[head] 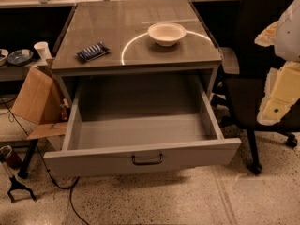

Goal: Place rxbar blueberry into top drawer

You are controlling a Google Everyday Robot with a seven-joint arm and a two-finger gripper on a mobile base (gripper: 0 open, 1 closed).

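Observation:
The rxbar blueberry (93,51), a dark blue bar with pale markings, lies flat on the left side of the grey cabinet top (136,22). The top drawer (140,159) is pulled wide open below it, and nothing shows inside. A dark pull handle (147,160) sits at the centre of its front panel. My gripper (281,78) appears as white and pale yellow parts at the right edge of the view, close to the camera. It is well to the right of the cabinet, apart from the bar, and holds nothing that I can see.
A white bowl (167,33) stands on the cabinet top, right of centre. A black office chair (262,55) stands right of the cabinet. A cardboard box (35,97), a paper cup (42,50), dishes and cables are on the left.

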